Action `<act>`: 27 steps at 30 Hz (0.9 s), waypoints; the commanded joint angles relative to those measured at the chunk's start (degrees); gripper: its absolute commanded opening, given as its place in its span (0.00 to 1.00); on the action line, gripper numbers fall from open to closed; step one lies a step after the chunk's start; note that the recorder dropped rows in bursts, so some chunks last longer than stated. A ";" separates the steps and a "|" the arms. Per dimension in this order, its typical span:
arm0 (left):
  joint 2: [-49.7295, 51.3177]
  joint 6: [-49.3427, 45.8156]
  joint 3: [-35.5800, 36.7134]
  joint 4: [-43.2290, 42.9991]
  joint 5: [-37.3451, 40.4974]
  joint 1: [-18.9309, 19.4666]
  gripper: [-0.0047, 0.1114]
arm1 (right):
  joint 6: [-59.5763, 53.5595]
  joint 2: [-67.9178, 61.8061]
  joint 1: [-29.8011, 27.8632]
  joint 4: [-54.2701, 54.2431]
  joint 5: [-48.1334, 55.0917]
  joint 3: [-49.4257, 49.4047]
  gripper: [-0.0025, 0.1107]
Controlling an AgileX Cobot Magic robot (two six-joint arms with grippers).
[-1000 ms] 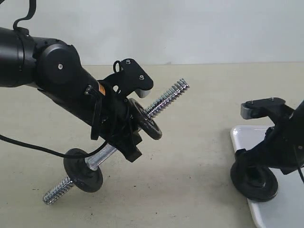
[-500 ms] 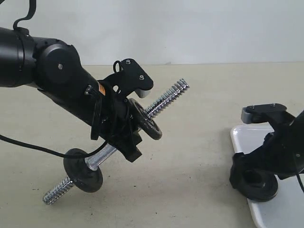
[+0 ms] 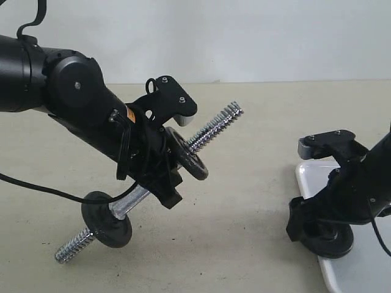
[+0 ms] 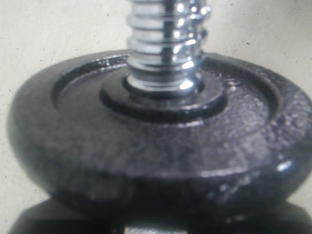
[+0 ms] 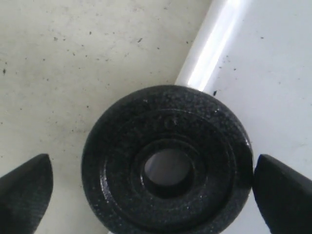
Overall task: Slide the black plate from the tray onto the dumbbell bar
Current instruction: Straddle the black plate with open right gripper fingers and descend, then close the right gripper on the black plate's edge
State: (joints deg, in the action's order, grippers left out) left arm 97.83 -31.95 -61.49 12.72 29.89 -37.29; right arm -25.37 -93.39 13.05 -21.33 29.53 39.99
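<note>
**Exterior view.** Compared with a second earlier, the right claw is shifted toward 9 o'clock. The left claw and the bar are unchanged.

**Right claw.** The jaws are spread wide, one on each side of the black plate, which is not gripped. One finger is seen just beside the rim, the other apart from it.

**Plate.** It is laid flat across the tray's 9 o'clock edge, partly over the table.

**Left claw.** The bar is held clamped and tilted.

Matte black left arm, rounded housing, silver screw, orange sticker, thin black cable; right arm black.
</note>
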 commanded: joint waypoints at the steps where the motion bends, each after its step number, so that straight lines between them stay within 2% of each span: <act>1: -3.43 0.21 -1.47 1.82 -4.71 -0.03 0.08 | -0.49 0.11 0.15 0.30 -1.90 -1.28 0.91; 15: -3.43 0.21 -1.47 1.82 -4.71 -0.03 0.08 | 1.49 -0.12 0.15 0.28 -4.51 -2.83 0.89; 27: -3.43 0.21 -1.47 1.82 -4.71 -0.03 0.08 | 2.31 -7.24 0.15 -1.08 -7.06 -2.83 0.86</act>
State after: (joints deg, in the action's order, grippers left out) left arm 97.83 -31.95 -61.49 12.82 29.89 -37.29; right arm -23.34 -98.10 13.05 -21.55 21.15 38.08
